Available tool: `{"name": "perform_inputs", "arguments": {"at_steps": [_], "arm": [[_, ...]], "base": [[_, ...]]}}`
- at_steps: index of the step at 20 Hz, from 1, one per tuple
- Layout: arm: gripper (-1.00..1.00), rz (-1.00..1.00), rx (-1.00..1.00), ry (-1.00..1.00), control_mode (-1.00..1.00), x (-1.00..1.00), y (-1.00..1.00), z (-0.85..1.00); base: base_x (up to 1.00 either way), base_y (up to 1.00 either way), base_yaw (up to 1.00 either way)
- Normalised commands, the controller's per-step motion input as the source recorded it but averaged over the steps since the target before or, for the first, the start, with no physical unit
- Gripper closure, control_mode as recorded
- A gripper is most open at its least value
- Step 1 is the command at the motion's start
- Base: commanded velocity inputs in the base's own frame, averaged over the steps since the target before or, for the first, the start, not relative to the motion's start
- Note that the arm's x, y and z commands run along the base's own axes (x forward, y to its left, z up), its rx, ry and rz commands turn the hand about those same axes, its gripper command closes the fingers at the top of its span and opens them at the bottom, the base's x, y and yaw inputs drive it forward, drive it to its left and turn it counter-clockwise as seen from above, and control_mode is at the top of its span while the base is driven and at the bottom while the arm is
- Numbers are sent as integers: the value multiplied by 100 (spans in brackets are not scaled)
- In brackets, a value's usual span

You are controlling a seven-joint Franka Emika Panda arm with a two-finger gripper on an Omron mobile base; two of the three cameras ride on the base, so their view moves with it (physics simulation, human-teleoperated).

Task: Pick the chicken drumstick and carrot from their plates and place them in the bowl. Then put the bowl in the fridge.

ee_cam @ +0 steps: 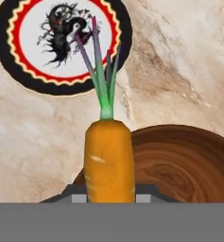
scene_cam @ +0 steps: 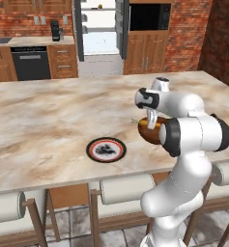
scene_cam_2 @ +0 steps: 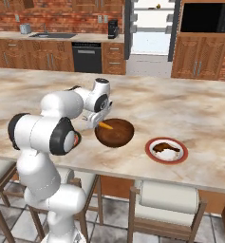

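We see the smooth orange carrot [ee_cam: 109,160] pinched in the tool [scene_cam_2: 98,124], green top pointing left, over the near rim of the glossy, wood-grained brown bowl [scene_cam_2: 115,133]. Our white arm folds low over the marbled counter [scene_cam: 48,116], elbow bent. The dark-banded patterned plate [scene_cam: 106,149] lies left; a red-rimmed plate [scene_cam_2: 167,151] (carrying something brown) lies right.
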Motion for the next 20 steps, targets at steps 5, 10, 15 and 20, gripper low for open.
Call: {"name": "perform_inputs", "arguments": {"at_steps": [5, 10, 15, 20], "arm": [[100, 11, 2, 5, -100, 37, -38, -20], [100, 1, 10, 9, -100, 17, -23, -30], [100, 0, 12, 6, -100, 5, -5, -32], [100, 0, 8, 1, -100, 5, -1, -28]], "base": [[0, 0, 0], [0, 0, 0], [0, 0, 0], [0, 0, 0]]}}
